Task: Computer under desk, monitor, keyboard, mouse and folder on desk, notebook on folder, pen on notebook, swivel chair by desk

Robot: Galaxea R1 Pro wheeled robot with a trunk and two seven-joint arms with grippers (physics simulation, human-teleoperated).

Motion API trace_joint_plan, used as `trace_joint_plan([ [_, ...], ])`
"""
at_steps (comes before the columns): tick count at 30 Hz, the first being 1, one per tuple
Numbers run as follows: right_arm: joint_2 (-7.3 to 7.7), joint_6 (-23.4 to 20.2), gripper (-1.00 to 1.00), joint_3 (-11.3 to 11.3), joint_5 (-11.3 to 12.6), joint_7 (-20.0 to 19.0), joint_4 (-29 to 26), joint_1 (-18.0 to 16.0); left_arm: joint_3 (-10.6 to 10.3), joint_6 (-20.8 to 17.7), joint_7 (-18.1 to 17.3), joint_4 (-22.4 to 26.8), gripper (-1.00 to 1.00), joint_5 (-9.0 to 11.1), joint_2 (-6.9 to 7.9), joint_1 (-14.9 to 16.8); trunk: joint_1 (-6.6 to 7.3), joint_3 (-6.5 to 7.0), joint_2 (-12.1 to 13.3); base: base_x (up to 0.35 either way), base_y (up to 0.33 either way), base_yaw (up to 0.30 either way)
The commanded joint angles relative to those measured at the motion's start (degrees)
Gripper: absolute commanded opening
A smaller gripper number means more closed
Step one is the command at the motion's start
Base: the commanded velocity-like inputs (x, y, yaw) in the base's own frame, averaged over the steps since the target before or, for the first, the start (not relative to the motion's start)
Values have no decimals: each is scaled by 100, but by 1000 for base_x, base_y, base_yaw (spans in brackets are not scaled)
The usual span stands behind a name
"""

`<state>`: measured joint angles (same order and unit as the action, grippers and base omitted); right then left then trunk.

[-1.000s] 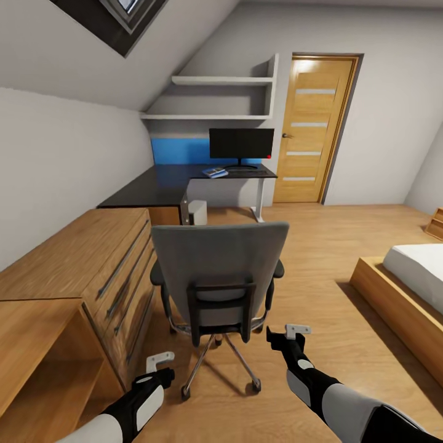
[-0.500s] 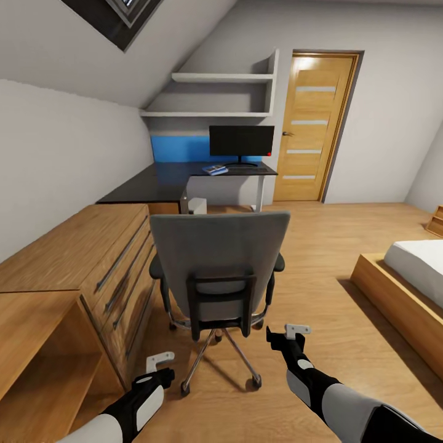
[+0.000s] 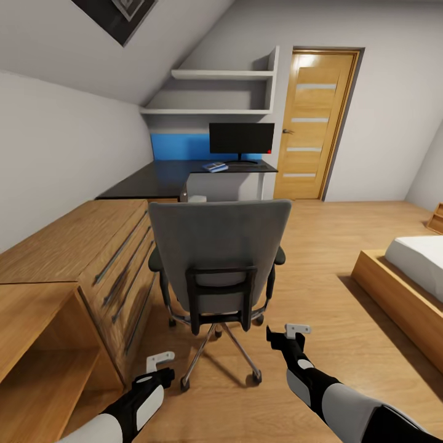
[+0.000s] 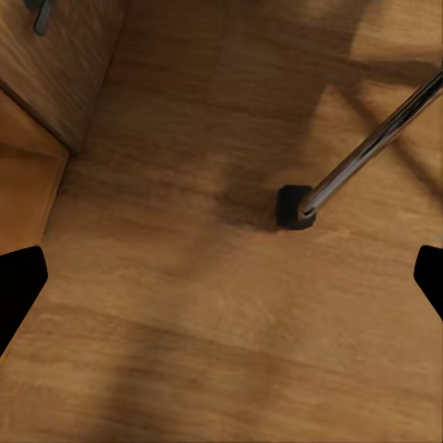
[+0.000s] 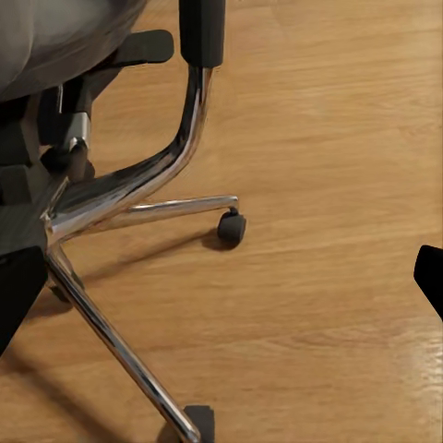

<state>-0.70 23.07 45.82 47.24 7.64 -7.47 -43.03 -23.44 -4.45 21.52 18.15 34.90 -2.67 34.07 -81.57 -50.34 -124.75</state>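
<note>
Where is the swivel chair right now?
In the head view the swivel chair stands centre, back toward the camera, on the wood floor beside the light-wood drawer chest, short of the desk.

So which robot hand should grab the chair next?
Probably the right gripper: it looks nearer the swivel chair, beside its chrome base. The left gripper hangs lower, by the wooden drawers. Both look open.

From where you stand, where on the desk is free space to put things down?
The desk top is bare between the chest of drawers and the small blue item. It is crowded by the monitor, where that item lies.
</note>
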Motion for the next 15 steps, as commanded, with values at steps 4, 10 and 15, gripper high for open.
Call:
trace_joint_plan([
  [4, 2, -162, 100, 21, 22, 63, -7, -16, -47, -293, 52, 280, 100, 35, 3, 111, -87, -78, -164, 0, 0, 0],
  [10, 22, -1109, 100, 16, 23, 83, -4, -439, -25, -921, 54, 394, 100, 58, 29, 555, -219, -185, -405, 0, 0, 0],
  [15, 3, -1238, 100, 41, 28, 81, 14, -542, -27, -865, 49, 174, 100, 49, -3, 617, -329, -275, -605, 0, 0, 0],
])
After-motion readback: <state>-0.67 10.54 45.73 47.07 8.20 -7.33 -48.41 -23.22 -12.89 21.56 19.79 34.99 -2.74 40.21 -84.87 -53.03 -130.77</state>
